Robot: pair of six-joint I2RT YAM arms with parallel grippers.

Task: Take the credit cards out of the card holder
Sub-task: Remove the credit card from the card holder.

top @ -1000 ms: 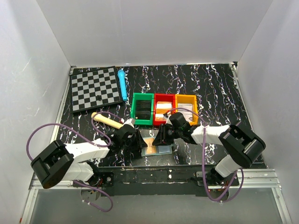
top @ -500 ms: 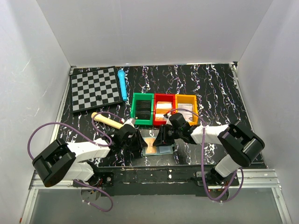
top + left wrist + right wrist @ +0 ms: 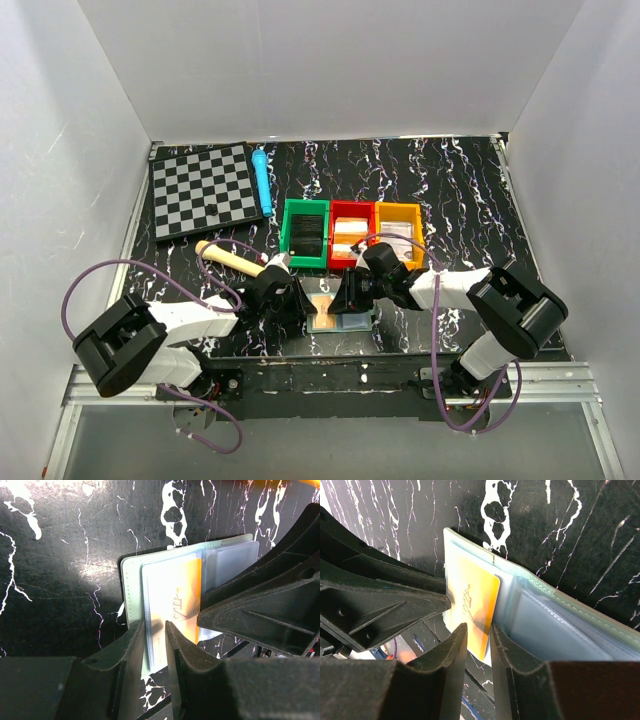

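The card holder point(image 3: 345, 322) lies open on the black marbled table between my two grippers. In the left wrist view its pale green edge point(image 3: 131, 587) frames a clear sleeve that holds an orange and white card point(image 3: 177, 597). My left gripper point(image 3: 155, 625) stands low over the sleeve's near edge, jaws a narrow gap apart, one tip on the green edge and one on the card. My right gripper point(image 3: 479, 627) comes from the other side, jaws a narrow gap apart over the card's point(image 3: 472, 605) lower edge, beside the pale blue sleeves point(image 3: 555, 625). In the top view both grippers point(image 3: 296, 300) point(image 3: 350, 296) nearly touch.
Green point(image 3: 305, 204), red point(image 3: 351, 204) and orange point(image 3: 398, 206) bins stand in a row just behind the grippers. A chessboard point(image 3: 202, 189) and a blue pen point(image 3: 262, 181) lie at the back left. A wooden stick point(image 3: 228, 259) lies behind the left arm.
Both grippers have stayed at the card holder on either side. The orange card's visible patch between them is about as wide as before.
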